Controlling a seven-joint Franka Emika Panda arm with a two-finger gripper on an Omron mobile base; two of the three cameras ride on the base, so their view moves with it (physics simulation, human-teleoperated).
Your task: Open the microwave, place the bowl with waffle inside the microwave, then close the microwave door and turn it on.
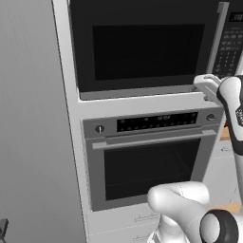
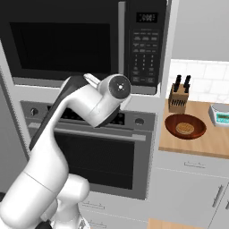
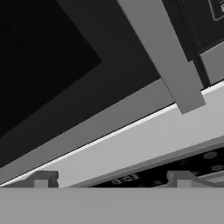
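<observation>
The black microwave [image 1: 142,47] sits built in above the oven, and its door [image 2: 62,40] looks shut. Its grey bar handle [image 1: 219,33] runs down the door's right edge, beside the keypad [image 2: 145,49]. My gripper [image 1: 203,85] hovers just below the handle's lower end, pointing at the cabinet front. In the hand view the gripper [image 3: 113,178] is open, fingertips [image 3: 41,178] wide apart and nothing between them, with the handle [image 3: 166,57] slanting above. The dark reddish-brown bowl [image 2: 197,130] stands on the wooden counter to the right, with the tan waffle [image 2: 184,129] lying in it.
A silver oven [image 1: 147,161] with a horizontal handle sits directly under the microwave. On the counter [image 2: 179,145] stand a knife block [image 2: 178,99] behind the bowl and a small teal scale [image 2: 220,114] at the far right. A grey wall panel [image 1: 33,118] fills the left.
</observation>
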